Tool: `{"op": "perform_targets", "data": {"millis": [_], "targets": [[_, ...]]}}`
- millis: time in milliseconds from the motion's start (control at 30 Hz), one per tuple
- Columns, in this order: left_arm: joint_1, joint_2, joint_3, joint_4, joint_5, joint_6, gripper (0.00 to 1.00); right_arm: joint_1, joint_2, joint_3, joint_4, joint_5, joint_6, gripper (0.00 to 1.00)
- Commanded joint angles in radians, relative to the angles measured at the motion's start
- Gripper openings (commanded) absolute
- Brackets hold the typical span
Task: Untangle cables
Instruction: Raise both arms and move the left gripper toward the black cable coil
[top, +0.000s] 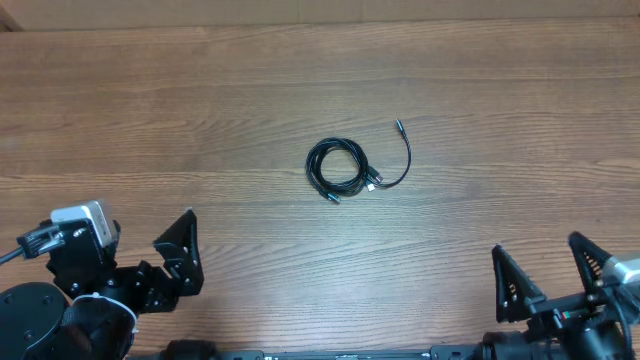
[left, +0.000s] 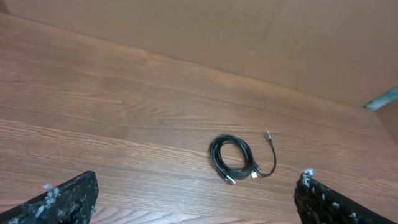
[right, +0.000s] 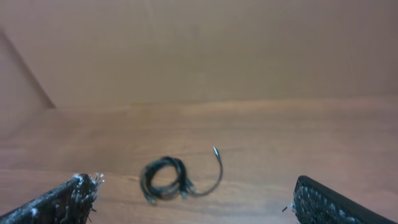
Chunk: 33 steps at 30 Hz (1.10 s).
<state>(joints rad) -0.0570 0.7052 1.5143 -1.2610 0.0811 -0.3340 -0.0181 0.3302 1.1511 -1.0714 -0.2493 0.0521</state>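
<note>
The cables lie in a small black coil at the table's middle, with one loose end curving up to a silvery plug at the right. The coil also shows in the left wrist view and the right wrist view. My left gripper is open and empty at the near left, well short of the coil. My right gripper is open and empty at the near right, also far from the coil.
The wooden table fills the view. A brown cardboard wall stands along its far edge.
</note>
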Motion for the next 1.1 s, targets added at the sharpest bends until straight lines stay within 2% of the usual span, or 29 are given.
{"op": "perform_targets", "data": {"millis": [0, 200, 333, 400, 467, 600, 733, 900, 967, 1067], "targets": [[0.005, 0.002, 0.024, 0.001, 0.048, 0.013, 1.0, 0.004, 0.006, 0.016, 0.04, -0.104, 0.005, 1.0], [0.005, 0.002, 0.024, -0.003, 0.051, 0.012, 1.0, 0.004, 0.006, 0.016, 0.184, -0.327, 0.037, 1.0], [0.005, 0.002, 0.023, -0.011, 0.05, 0.014, 1.0, 0.004, 0.006, 0.016, 0.298, -0.27, 0.308, 1.0], [0.005, 0.003, 0.019, -0.023, 0.049, 0.024, 0.99, 0.004, 0.006, 0.016, 0.292, -0.15, 0.447, 1.0], [0.005, 0.003, 0.019, -0.051, 0.051, 0.024, 1.0, 0.004, 0.009, 0.016, 0.251, -0.078, 0.5, 1.0], [0.005, 0.002, 0.019, -0.093, 0.087, 0.015, 1.0, 0.004, 0.033, 0.016, 0.149, -0.065, 0.449, 1.0], [0.005, 0.005, 0.019, -0.058, 0.114, -0.013, 1.0, 0.004, 0.103, 0.032, 0.055, -0.057, 0.29, 1.0], [0.004, 0.022, 0.019, -0.072, 0.23, 0.191, 1.0, 0.004, 0.258, 0.099, -0.148, 0.097, 0.108, 1.0], [0.004, 0.042, 0.019, -0.101, 0.214, 0.246, 1.0, 0.007, 0.321, 0.117, -0.198, 0.091, 0.081, 1.0], [0.004, 0.086, 0.019, -0.131, 0.149, 0.261, 1.0, 0.01, 0.395, 0.127, -0.201, 0.034, 0.106, 1.0]]}}
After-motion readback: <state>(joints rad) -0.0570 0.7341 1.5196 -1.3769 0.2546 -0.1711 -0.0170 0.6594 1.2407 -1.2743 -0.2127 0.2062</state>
